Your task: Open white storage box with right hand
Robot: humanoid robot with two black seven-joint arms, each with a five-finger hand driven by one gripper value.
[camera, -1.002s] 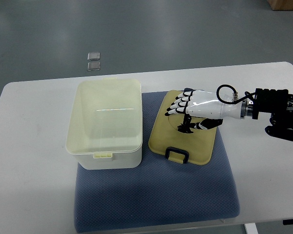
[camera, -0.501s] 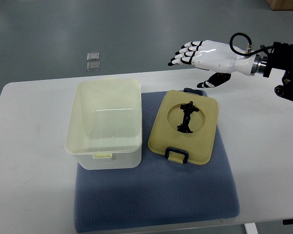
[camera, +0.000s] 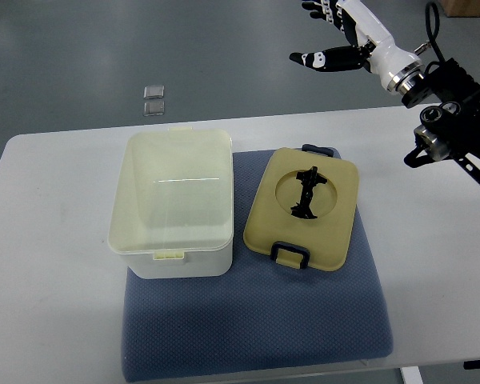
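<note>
The white storage box (camera: 173,200) stands open on the left part of a blue mat (camera: 256,320), its inside empty. Its yellowish lid (camera: 304,210), with black latches and a black handle in the middle, lies flat on the mat just right of the box. My right hand (camera: 336,36) is raised high at the top right, far above and behind the lid, fingers spread and holding nothing. Its black forearm (camera: 452,104) comes in from the right edge. The left arm does not show.
The mat lies on a white table (camera: 48,304) with rounded corners. Two small clear squares (camera: 153,100) lie on the grey floor beyond the table's far edge.
My right hand has let go of the lid, risen from it and swung back up to the top right. The lid stays flat on the mat beside the box.
</note>
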